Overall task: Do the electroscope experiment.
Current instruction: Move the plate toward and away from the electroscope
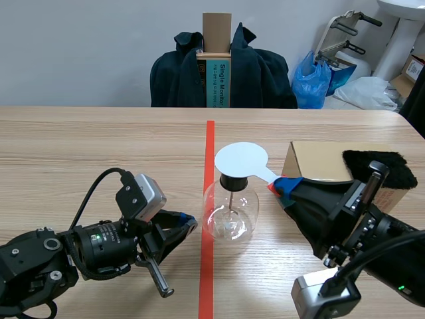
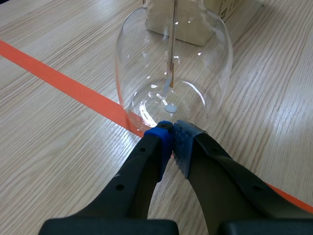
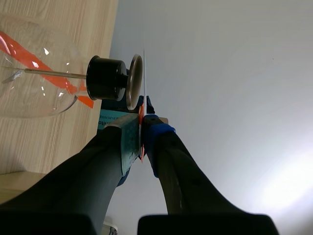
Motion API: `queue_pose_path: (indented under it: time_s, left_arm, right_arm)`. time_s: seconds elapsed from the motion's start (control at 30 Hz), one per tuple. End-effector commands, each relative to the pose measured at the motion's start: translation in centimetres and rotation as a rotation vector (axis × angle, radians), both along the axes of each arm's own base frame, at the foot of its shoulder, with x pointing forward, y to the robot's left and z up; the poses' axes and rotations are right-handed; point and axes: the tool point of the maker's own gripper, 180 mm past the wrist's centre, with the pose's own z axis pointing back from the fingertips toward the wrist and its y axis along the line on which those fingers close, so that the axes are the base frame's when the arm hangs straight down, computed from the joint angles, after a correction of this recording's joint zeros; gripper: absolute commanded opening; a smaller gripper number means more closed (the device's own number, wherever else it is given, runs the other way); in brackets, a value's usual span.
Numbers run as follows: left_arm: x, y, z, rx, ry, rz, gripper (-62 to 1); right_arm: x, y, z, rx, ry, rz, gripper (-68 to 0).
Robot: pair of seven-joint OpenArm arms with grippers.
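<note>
Clear round glass flask electroscope point(image 1: 230, 212) stands mid-table on the light wooden table point(image 1: 80, 146), just right of the orange-red tape line point(image 1: 208, 166). A black stopper point(image 1: 233, 180) plugs its neck, with a thin metal rod point(image 2: 172, 49) hanging inside.

Left gripper point(image 1: 188, 224) is low at the flask's left. Its fingers are pressed together with nothing between them, and the blue pads point(image 2: 164, 134) sit at the glass base.

Right gripper point(image 1: 282, 186) pinches the handle of a flat white round paddle point(image 1: 240, 159). The paddle lies flat over the stopper, against or just off the grey metal top plate point(image 3: 134, 81); can't tell if they touch.

Brown cardboard box point(image 1: 319, 159) is right of the flask, with a black furry cloth point(image 1: 378, 166) on its far-right end.
</note>
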Motion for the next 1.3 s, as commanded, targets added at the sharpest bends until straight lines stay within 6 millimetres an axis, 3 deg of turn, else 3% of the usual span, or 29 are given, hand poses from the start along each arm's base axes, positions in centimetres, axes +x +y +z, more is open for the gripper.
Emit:
queue_pose_path:
  time_s: [0.0,0.83,0.97,1.27]
  left_arm:
    - [0.6,-0.6,1.5,-0.041,-0.034,-0.002,-59.4]
    - [0.6,-0.5,1.4,-0.034,-0.029,-0.001,-59.4]
    - [0.6,-0.5,1.3,-0.031,-0.028,-0.001,-59.4]
    - [0.6,-0.5,1.3,-0.031,-0.028,-0.001,-59.4]
  right_arm:
    - [0.2,-0.4,0.5,0.000,-0.020,-0.011,-66.7]
    - [5.1,-6.4,1.1,0.014,-0.054,-0.444,-66.7]
    - [4.9,-6.2,1.1,0.013,-0.053,-0.430,-66.7]
    - [3.0,-3.2,1.1,0.035,-0.030,-0.233,-66.7]
